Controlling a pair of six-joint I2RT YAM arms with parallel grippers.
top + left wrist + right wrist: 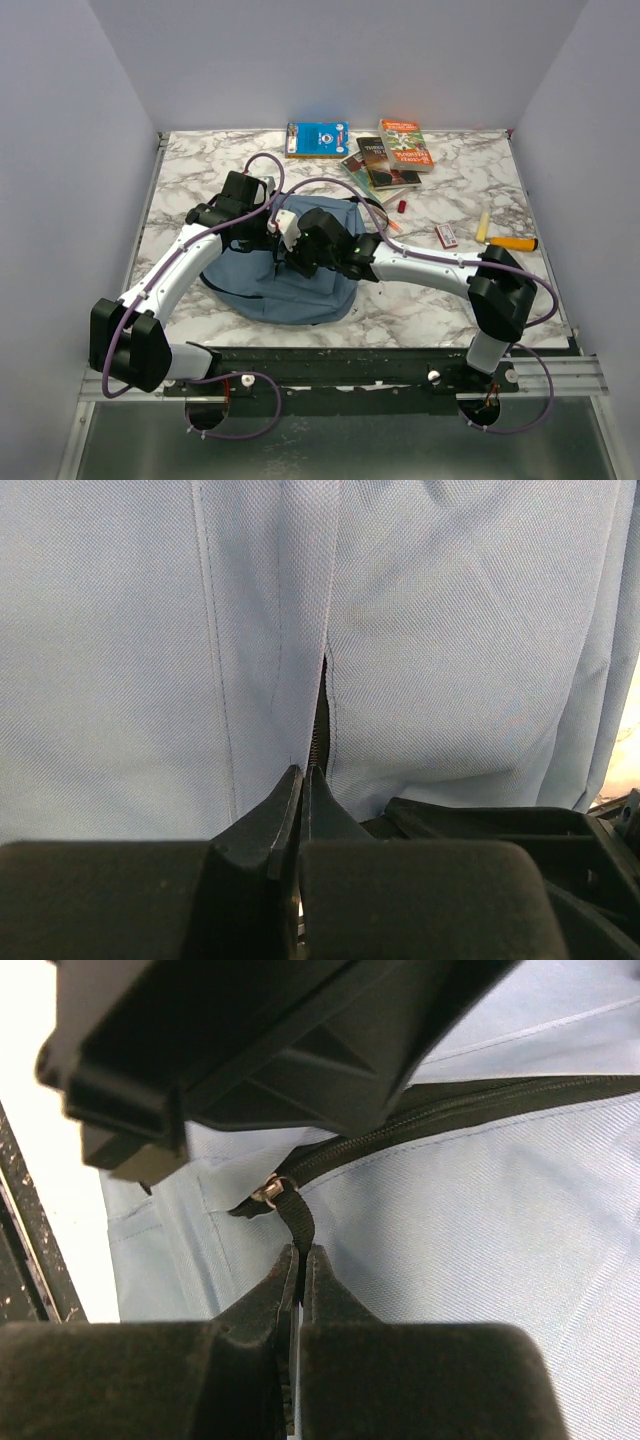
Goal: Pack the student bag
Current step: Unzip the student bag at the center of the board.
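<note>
Student bag flat at centre of counter under both arms: right tool clamped on its black zipper pull, zipper track running up-right away from it; left tool closed, possibly nipping fabric.

Student bag is dusty blue with a black zipper; table is white marble veined grey
</note>
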